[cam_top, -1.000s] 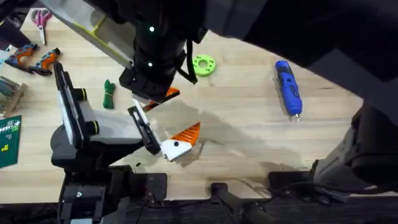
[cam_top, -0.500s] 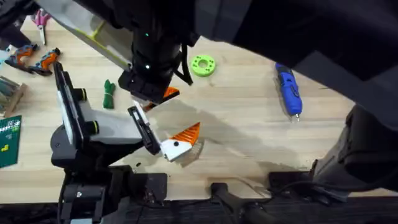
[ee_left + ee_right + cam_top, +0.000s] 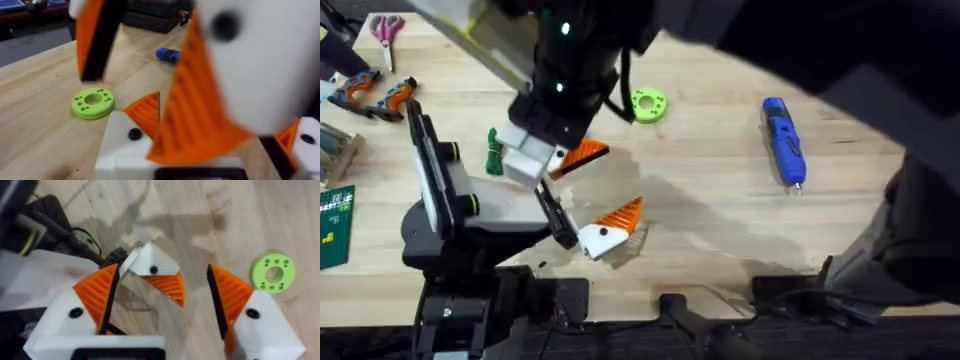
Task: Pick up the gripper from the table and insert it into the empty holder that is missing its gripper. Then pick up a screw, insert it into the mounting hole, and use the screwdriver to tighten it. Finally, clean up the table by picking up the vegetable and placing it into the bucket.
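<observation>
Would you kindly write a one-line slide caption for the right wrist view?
Open right gripper hovers over the wooden table, framing the left arm's orange-tipped white finger, with the lime-green ring nearby.

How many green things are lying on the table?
3: a lime ring mid-table, the dark vegetable left of it, a green card at the left edge. The arm may hide more.

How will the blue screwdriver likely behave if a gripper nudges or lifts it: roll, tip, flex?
The screwdriver lies flat on the table; its pen-like round body will probably roll if pushed sideways. It looks like rigid plastic, so flex seems unlikely. The smooth casing may slip between fingers, and the thin bit end could dip if it is gripped off-centre.
</observation>
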Motion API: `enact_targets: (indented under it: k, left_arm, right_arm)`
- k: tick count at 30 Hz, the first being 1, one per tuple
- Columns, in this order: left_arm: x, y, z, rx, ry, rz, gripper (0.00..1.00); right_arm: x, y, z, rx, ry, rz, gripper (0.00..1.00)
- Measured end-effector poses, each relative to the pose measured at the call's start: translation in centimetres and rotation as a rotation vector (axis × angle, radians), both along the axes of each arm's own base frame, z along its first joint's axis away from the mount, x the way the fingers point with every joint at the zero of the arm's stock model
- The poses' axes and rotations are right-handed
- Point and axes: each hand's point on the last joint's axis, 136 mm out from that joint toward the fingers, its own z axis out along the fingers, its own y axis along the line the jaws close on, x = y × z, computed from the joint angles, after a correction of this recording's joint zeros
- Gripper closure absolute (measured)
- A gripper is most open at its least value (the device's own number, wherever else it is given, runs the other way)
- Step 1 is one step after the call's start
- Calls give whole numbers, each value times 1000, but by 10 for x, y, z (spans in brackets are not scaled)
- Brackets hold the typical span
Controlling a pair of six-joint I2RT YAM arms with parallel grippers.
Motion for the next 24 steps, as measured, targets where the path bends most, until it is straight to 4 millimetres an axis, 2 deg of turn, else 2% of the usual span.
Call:
enact_targets:
  k: [1,5,8,11,16,24]
  left_arm:
    - [0,0,0,0,0,-1,14]
    - [0,0,0,0,1,-2,13]
    - [0,0,0,0,0,-2,15]
    - [0,0,0,0,1,-2,15]
    - [0,0,0,0,0,-2,15]
    - [0,0,0,0,0,-2,15]
  right_arm:
    - [2,-1,8,19,-10,-5,19]
    - [14,-15,49,106,-63,-45,9]
    - [27,-37,79,162,-104,-98,8]
    - [40,-65,97,183,-127,-160,8]
    - [66,-109,104,166,-130,-279,8]
    - [105,-157,102,151,-138,-434,8]
